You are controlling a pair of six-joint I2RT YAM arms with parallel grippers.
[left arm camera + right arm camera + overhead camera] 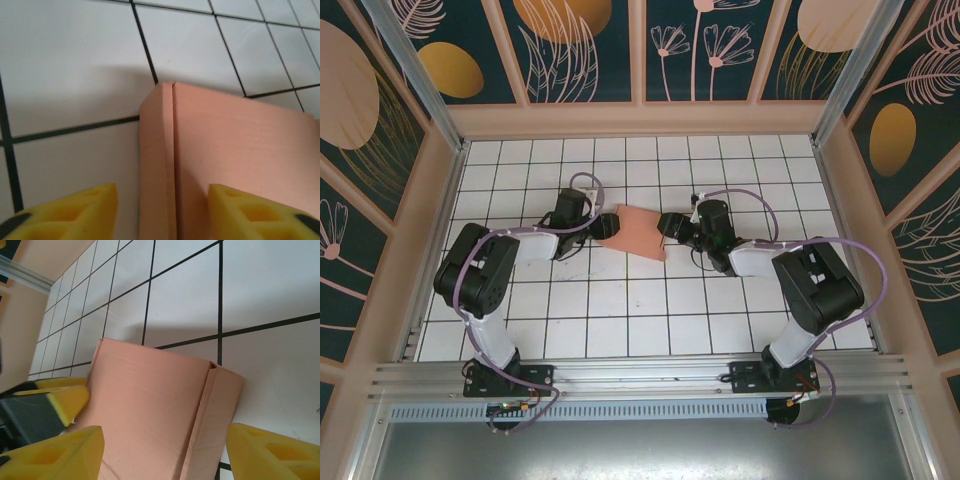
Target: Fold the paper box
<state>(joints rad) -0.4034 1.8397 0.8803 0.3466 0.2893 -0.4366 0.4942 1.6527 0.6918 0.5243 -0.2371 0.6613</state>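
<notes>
Top external view: the left gripper (605, 224) sits at the left edge of the paper box (633, 232), which lies mid-worktop (570, 320). The right gripper (667, 227) is at its right edge. Both grippers' fingers stand apart, straddling the box's folded edges unclamped.

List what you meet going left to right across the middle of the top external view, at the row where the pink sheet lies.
left arm → left gripper → paper box → right gripper → right arm
</notes>
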